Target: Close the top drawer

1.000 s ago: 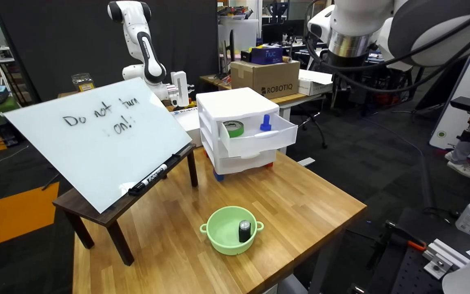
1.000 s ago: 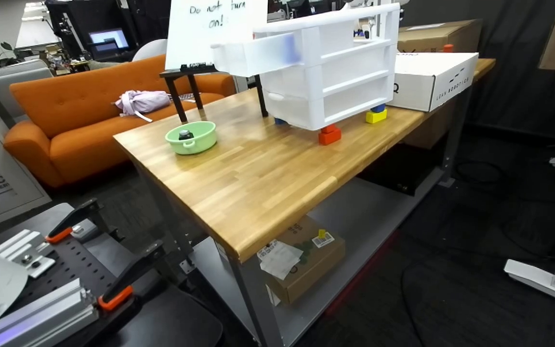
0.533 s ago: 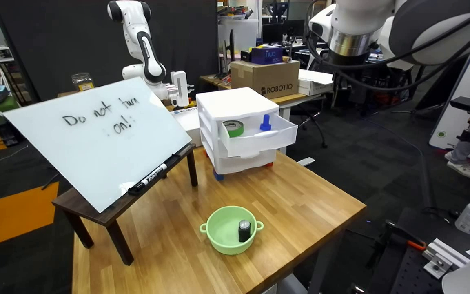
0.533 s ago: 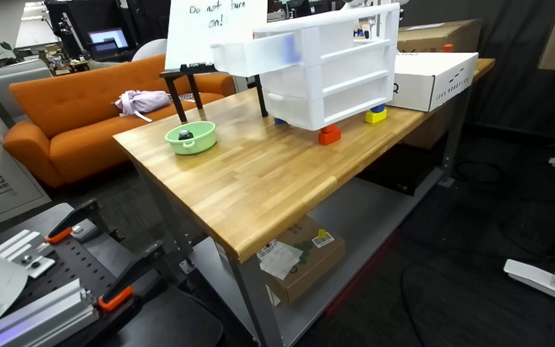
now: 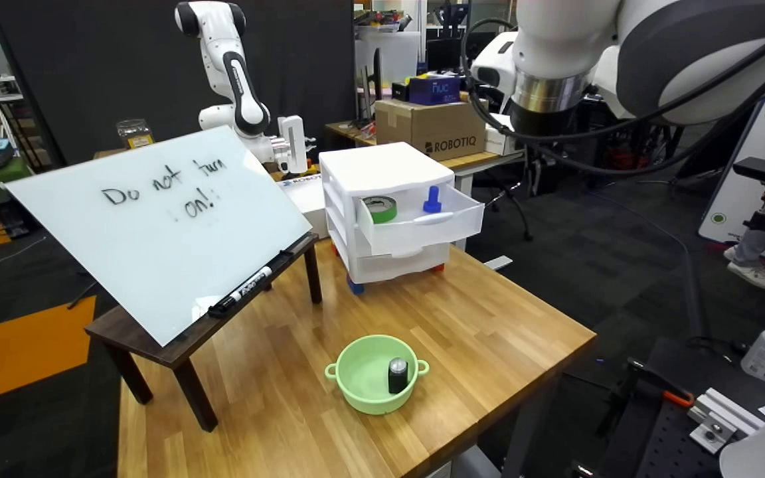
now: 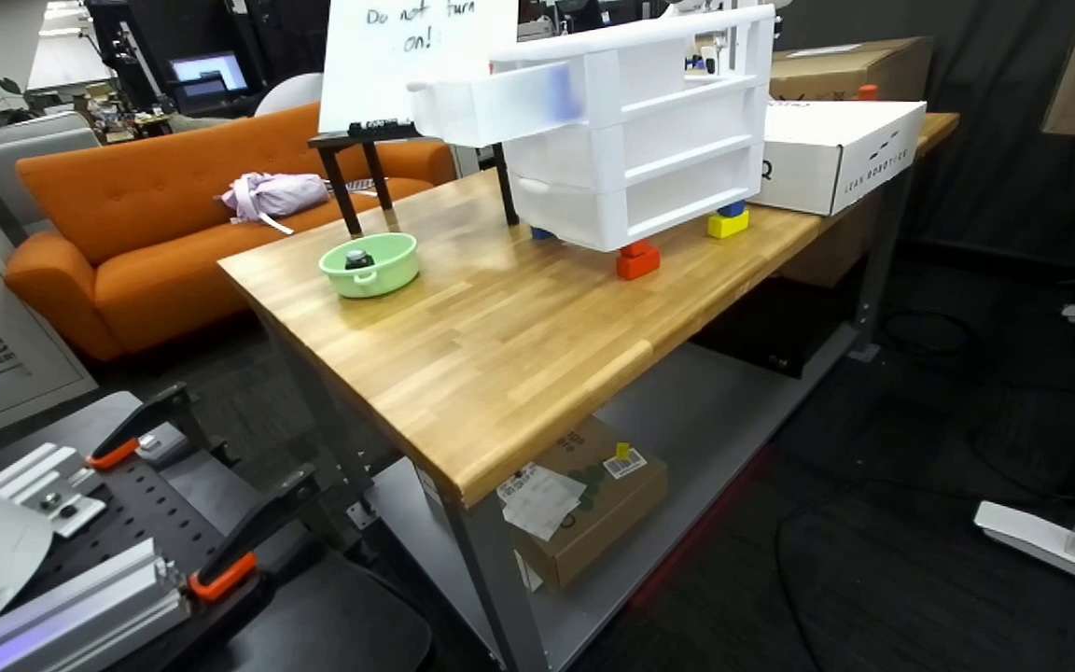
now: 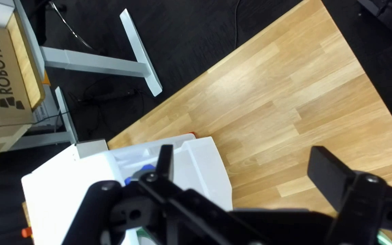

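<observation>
White translucent plastic top drawer [image 5: 416, 234], shallow, rectangular, plain-fronted with a small pull lip [image 5: 434, 218]; location: pulled well out of the uppermost bay of a boxy white plastic drawer unit [image 5: 382, 166], above a white plastic lower drawer [image 5: 404, 267] that looks pushed in. Contents: one ring-shaped roll of green tape [image 5: 386, 212], one upright blue plastic peg [image 5: 432, 201]. Unit raised on small blocks, among them a red rectangular block [image 6: 638, 263] and a yellow rectangular block [image 6: 729, 225], upon a light wooden surface [image 5: 489, 332]. Black two-fingered tool [image 7: 243, 165]: fingers spread wide, nothing held between them; in the wrist view one finger overlaps the drawer's outline, yet in an exterior view the white robot arm [image 5: 555, 40] hangs well apart from it. Handling, as judged: light, thin-walled, fairly stiff but liable to flex or crack under a hard squeeze; smooth, so fingertips may skate. No grip should be needed; best met with a flat push, fingers brought together, at the middle of the front below the lip, straight toward the bay. An off-centre shove could twist it; a hard one could move the unit on its blocks or send the loose contents sliding.
</observation>
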Tool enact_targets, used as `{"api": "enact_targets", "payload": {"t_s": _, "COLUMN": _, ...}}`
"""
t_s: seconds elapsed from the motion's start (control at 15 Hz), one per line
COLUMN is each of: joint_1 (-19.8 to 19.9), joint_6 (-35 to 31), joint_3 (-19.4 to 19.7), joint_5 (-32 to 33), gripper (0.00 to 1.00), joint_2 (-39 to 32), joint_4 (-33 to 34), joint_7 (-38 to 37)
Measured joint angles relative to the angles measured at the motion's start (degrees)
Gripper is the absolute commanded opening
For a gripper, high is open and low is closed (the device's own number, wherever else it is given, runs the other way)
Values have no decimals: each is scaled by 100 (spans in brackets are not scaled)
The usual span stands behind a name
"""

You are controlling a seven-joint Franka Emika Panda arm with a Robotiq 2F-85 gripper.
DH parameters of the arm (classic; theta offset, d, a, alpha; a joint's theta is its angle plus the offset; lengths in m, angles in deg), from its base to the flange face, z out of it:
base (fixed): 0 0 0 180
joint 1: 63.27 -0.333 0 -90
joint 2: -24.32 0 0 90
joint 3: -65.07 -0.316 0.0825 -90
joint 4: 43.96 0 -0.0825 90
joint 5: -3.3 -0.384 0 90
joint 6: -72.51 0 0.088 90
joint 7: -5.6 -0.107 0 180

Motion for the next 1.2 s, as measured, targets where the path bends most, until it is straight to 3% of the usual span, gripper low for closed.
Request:
{"api": "enact_targets", "payload": {"t_s": 0.4, "joint_1": -267, "joint_6": 143, "joint_3": -212, "joint_5": 207, "gripper": 100, "joint_2": -747, "joint_4": 550, "joint_7": 453}}
{"api": "enact_targets", "payload": {"t_s": 1.2, "joint_1": -267, "joint_6": 186, "joint_3": -210, "joint_5": 210, "gripper": 100, "joint_2": -765, "joint_4": 579, "joint_7": 512}}
